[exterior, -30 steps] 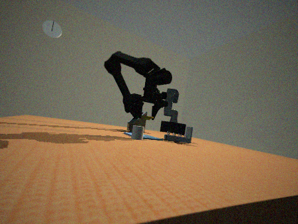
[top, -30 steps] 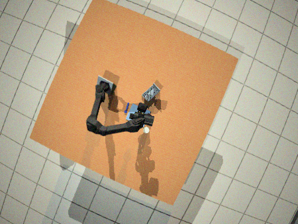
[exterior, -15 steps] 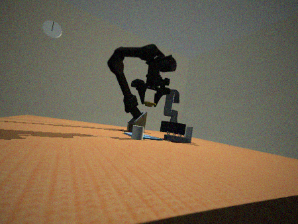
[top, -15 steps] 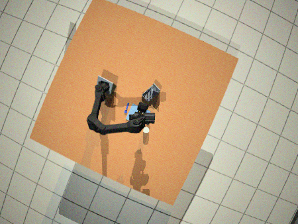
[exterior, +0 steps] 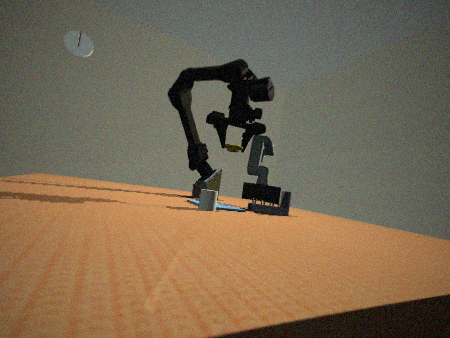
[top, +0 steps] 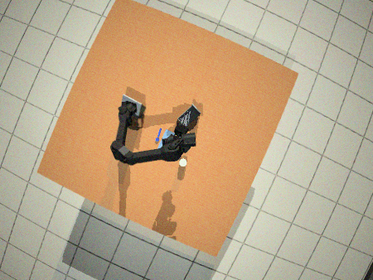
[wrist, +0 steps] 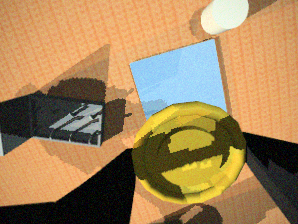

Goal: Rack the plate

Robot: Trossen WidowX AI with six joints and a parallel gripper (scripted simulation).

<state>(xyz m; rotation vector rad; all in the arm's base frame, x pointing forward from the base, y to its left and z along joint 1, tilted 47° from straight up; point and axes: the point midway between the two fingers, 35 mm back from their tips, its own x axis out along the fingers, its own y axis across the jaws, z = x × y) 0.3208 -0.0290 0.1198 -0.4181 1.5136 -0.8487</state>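
The yellow plate [exterior: 233, 148] [wrist: 192, 165] is held roughly level, high above the table. My gripper [exterior: 233, 145] [wrist: 185, 147] is shut on its rim from two opposite sides, with the fingers wide apart. The dish rack [top: 189, 118] [exterior: 270, 206] [wrist: 75, 122] is dark, with light rails, and stands on the table. It is at the left in the wrist view, lower than the plate and apart from it. The arm hides the plate in the top view.
A light blue square mat [top: 167, 133] [wrist: 182, 75] lies below the plate. A white cylinder [top: 182, 162] [exterior: 207, 200] [wrist: 225, 17] stands by its corner. A small blue item [top: 158, 135] lies beside the mat. A grey curved shape [exterior: 256, 155] rises behind the rack.
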